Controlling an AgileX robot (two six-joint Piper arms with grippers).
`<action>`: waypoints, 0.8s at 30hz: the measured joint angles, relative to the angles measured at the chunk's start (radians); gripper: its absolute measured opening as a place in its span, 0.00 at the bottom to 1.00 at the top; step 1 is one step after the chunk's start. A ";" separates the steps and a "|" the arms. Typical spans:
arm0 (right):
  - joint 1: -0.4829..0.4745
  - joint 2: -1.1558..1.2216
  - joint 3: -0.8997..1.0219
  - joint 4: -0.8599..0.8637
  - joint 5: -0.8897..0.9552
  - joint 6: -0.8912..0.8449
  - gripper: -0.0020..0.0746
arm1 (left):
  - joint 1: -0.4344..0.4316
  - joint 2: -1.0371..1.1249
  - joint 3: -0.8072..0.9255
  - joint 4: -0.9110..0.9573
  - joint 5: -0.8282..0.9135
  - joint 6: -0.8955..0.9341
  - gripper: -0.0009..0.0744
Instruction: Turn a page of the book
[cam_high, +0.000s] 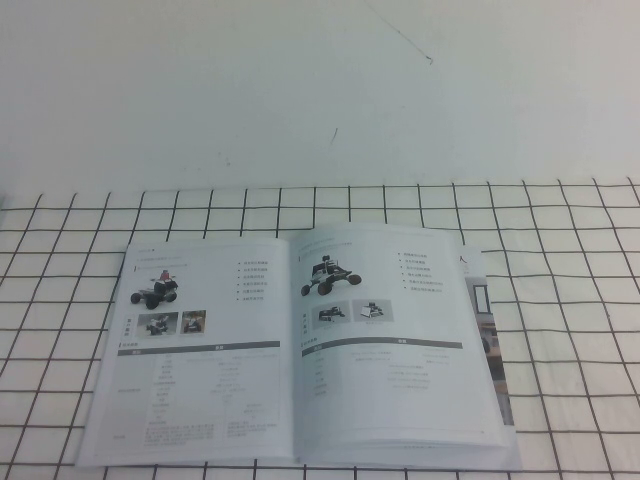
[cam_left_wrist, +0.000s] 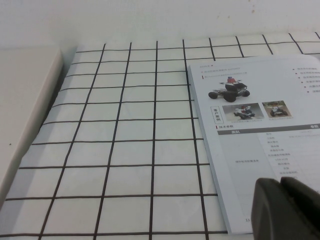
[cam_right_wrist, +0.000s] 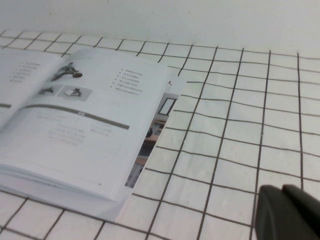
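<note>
Black and blunt, the left gripper (cam_left_wrist: 287, 207) shows only in its own wrist camera, its two fingers pressed together with no gap and nothing between them, hovering short of the near left corner of the book (cam_high: 300, 350). The right gripper (cam_right_wrist: 290, 212) looks the same in its camera: dark fingers closed on nothing, held over the bare checked cloth (cam_right_wrist: 235, 145) to the right of the book and apart from it. Neither gripper appears in the high view, so both seem to be drawn back toward the robot, probably waiting. The book lies open and flat in the middle near part of the cloth, spine running near to far. Its right-hand page (cam_high: 385, 330), white and glossy with a dark wheeled rover at the top and a grey bar below, sits slightly askew, so a strip of a coloured sheet underneath peeks out along the right edge. That loose offset edge seems the easiest place to catch the page, and the right gripper is the closer of the two to it. No page is lifted yet.
</note>
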 joint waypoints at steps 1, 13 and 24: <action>0.000 0.000 0.003 0.014 -0.007 -0.039 0.03 | 0.000 0.000 0.000 0.000 0.000 0.000 0.01; -0.268 -0.038 0.104 0.290 -0.120 -0.489 0.03 | 0.000 0.000 0.000 0.000 0.000 0.000 0.01; -0.485 -0.039 0.163 0.323 -0.169 -0.518 0.03 | 0.000 0.000 0.000 0.000 0.000 0.000 0.01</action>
